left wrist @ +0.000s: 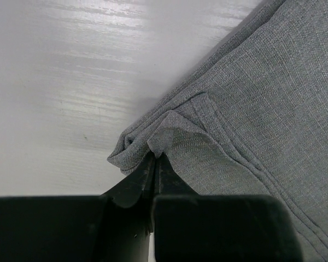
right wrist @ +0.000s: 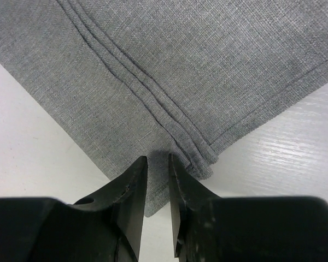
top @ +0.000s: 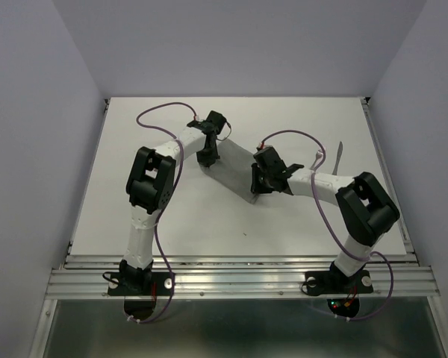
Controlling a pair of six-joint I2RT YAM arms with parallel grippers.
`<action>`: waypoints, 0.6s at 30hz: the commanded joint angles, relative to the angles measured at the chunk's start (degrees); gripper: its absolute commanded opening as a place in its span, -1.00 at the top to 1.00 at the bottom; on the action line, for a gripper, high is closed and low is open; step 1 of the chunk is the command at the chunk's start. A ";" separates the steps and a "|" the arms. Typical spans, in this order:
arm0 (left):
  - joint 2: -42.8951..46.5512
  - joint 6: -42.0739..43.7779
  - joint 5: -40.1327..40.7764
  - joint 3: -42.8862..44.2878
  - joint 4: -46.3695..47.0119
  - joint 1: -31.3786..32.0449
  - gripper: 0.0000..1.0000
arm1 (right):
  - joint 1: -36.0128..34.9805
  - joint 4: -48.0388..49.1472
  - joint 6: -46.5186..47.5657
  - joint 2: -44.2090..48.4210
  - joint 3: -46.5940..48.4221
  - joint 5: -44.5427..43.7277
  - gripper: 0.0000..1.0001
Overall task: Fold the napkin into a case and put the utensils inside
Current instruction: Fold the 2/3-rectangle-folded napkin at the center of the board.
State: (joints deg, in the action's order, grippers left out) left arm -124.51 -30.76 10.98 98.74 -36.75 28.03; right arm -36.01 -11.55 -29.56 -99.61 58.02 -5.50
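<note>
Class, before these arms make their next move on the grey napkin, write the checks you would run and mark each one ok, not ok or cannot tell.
1. Corner held by the left gripper: ok, jaws shut on the napkin.
2. Corner held by the right gripper: not ok, jaws slightly apart astride the cloth.
3. Layers flat at the right end: ok, hems stacked evenly.
4. Layers flat at the left end: not ok, bunched at the pinch.
5. Utensils clear of the cloth: ok for one slim silver utensil, lying apart to the right; the other, cannot tell.
</note>
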 commanded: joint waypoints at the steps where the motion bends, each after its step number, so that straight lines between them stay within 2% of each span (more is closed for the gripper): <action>1: -0.30 1.23 0.27 2.77 -1.13 0.18 0.81 | -0.11 -0.66 0.82 4.07 1.65 -2.50 0.40; 6: -0.21 1.41 0.53 2.16 -1.30 0.18 0.80 | -0.11 -0.58 0.82 3.38 4.82 -1.71 0.37; 9: 0.14 1.32 0.44 1.55 -1.04 0.18 0.80 | -0.11 -0.32 0.38 -0.83 7.98 0.13 0.43; 18: 0.14 1.50 0.00 1.46 -1.04 0.18 0.79 | -0.11 2.67 -0.67 -8.93 16.42 4.97 0.46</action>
State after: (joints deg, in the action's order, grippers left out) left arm -124.81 -30.11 10.61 99.15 -36.71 28.03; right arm -36.01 -11.77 -29.82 -106.89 70.17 -3.49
